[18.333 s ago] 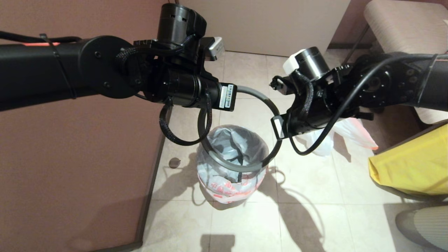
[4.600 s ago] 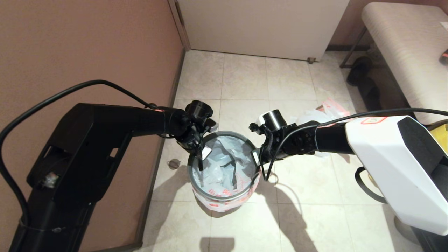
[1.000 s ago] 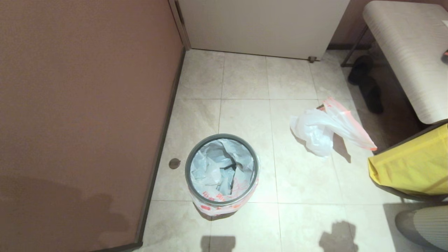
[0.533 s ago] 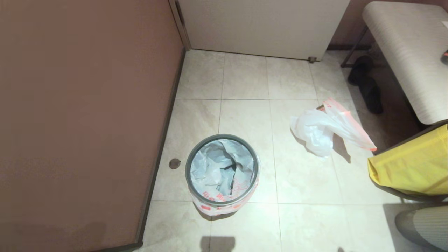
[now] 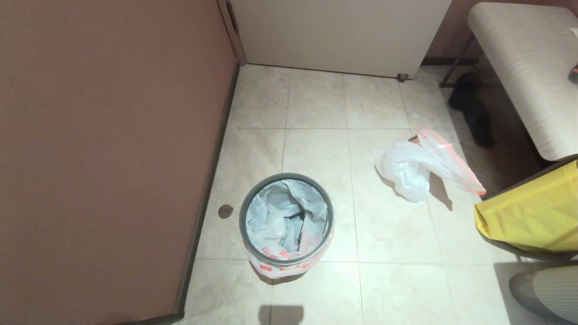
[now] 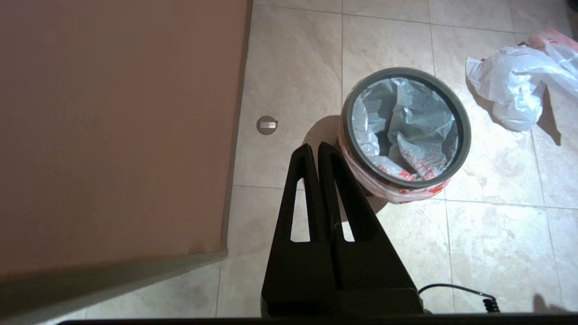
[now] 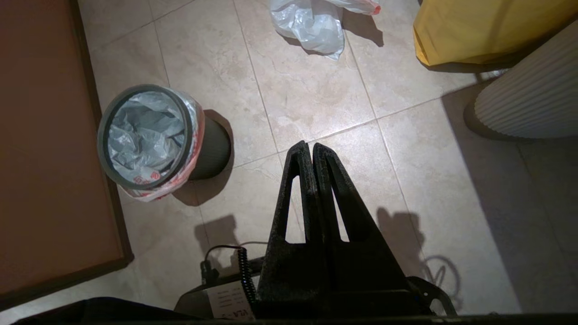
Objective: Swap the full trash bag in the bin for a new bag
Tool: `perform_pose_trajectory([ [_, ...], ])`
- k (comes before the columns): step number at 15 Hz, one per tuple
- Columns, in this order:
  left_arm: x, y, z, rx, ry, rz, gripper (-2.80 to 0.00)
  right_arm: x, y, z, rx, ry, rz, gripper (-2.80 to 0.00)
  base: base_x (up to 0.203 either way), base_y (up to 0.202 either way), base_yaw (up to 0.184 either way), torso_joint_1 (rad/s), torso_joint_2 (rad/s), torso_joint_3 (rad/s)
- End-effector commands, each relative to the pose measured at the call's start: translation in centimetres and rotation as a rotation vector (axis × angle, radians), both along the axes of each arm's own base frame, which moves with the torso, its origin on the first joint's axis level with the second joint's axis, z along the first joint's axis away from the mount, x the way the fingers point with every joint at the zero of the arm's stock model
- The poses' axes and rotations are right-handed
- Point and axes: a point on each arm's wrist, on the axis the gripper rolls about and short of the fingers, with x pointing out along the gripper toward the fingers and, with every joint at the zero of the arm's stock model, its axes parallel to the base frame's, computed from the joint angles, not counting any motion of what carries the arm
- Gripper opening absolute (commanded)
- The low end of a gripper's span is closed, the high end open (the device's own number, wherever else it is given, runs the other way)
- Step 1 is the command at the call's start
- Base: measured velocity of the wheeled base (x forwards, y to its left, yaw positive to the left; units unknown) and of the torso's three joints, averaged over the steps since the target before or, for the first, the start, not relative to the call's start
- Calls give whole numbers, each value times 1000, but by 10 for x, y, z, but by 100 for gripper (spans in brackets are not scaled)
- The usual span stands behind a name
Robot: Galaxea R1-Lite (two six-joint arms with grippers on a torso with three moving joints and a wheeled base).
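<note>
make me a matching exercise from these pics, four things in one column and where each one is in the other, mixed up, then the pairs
Things:
1. new bag
2. full trash bag
3. grey ring rim
4. big yellow bag

Places:
A. loose on the floor tiles, right of the bin
B. at the right edge, below the bench
C. lining the bin, folded over its edge
D. seated on the bin's top, over the liner

Pairs: 1-C, 2-A, 3-D, 4-B

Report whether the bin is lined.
Lined: the new bag fills the bin, its edge folded out under the grey ring.
</note>
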Motion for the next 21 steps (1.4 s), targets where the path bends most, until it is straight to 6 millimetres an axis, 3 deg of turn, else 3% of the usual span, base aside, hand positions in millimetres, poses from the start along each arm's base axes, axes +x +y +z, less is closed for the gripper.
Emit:
perform_pose_trajectory([
  [1,-10,0,-23,2,-22,9,-280,-11,-1,-15,-19,-24,7,-280,0,0,0,0,0,0],
  [7,-13,0,-69,60,-6,-16,-280,-12,2,-71,-256,4,103,-280,0,0,0,0,0,0],
  [11,-4,1,-96,105,8,-23,-280,18,4,-115,-360,-45,101,-280,0,0,0,0,0,0],
  [18,22,0,-134,213,-23,-29,-280,71,4,-154,-388,-178,51,-280,0,0,0,0,0,0],
  [21,24,0,-139,219,-16,-59,-280,86,4,-178,-399,-192,46,-280,0,0,0,0,0,0],
])
